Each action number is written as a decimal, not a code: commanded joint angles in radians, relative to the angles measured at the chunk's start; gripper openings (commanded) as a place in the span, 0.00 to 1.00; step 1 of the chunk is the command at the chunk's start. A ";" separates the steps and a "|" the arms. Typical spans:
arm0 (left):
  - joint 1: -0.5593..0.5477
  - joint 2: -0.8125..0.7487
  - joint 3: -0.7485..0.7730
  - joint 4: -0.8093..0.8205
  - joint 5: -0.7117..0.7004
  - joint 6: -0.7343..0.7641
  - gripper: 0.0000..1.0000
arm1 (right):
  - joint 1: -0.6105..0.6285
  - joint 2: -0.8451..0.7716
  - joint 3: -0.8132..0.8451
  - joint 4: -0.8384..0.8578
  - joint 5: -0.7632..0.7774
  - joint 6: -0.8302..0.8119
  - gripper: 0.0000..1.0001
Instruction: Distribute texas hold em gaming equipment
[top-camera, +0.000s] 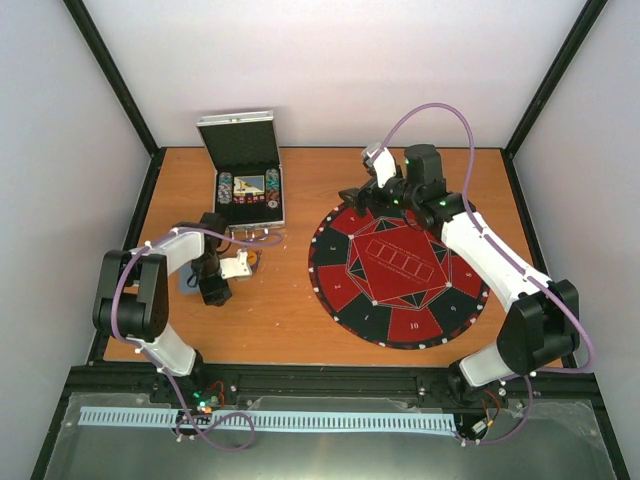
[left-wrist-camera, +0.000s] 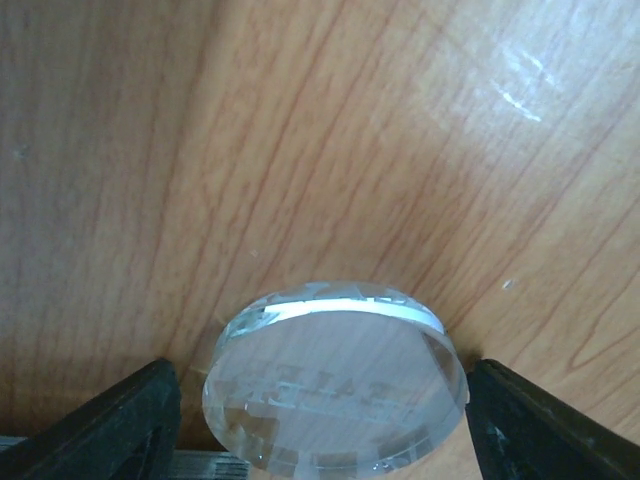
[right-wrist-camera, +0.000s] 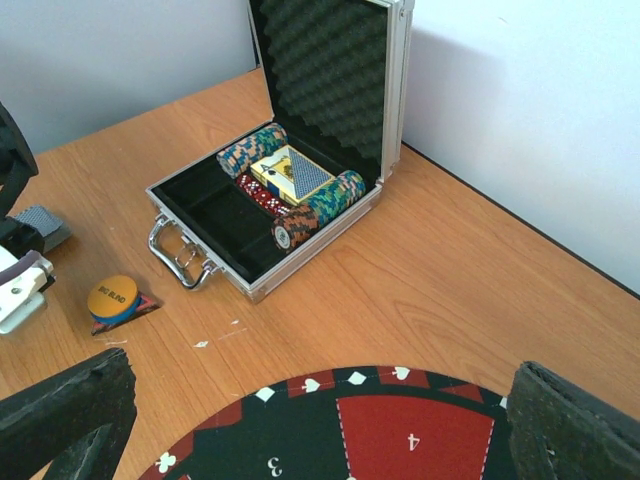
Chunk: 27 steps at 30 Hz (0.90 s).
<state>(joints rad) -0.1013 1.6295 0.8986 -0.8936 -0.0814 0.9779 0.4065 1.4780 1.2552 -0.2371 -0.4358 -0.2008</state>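
A clear round disc (left-wrist-camera: 335, 385) with engraved letters lies between my left gripper's (left-wrist-camera: 325, 420) black fingers (left-wrist-camera: 120, 425). The jaws are open around it: the right one touches its rim, the left one stands a little off. An orange-and-blue marker disc (right-wrist-camera: 113, 298) sits on the table right beside that gripper (top-camera: 240, 266). Rolls of poker chips (right-wrist-camera: 312, 212) and a deck of playing cards (right-wrist-camera: 290, 172) lie in the open aluminium case (right-wrist-camera: 300, 262). My right gripper (right-wrist-camera: 320, 440) hangs open and holds nothing, over the far edge of the round game mat (right-wrist-camera: 300, 445).
The case (top-camera: 238, 140) stands at the back left with its lid up. The red-and-black numbered mat (top-camera: 400, 272) fills the right half of the table. A grey-blue flat thing (right-wrist-camera: 40, 225) lies by the left arm. White walls close in behind and at the sides.
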 joint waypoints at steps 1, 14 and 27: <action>0.009 -0.016 -0.012 -0.030 0.034 0.031 0.76 | 0.011 -0.022 0.000 -0.002 0.013 -0.013 1.00; 0.011 -0.003 0.190 -0.174 0.162 -0.081 0.47 | 0.008 0.047 0.102 -0.042 0.099 0.192 1.00; -0.092 0.017 0.663 -0.268 0.131 -0.167 0.46 | 0.084 0.449 0.352 0.169 -0.408 0.718 0.83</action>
<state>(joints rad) -0.1505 1.6337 1.4574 -1.1328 0.0723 0.8478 0.4301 1.8339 1.5162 -0.1570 -0.6498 0.3401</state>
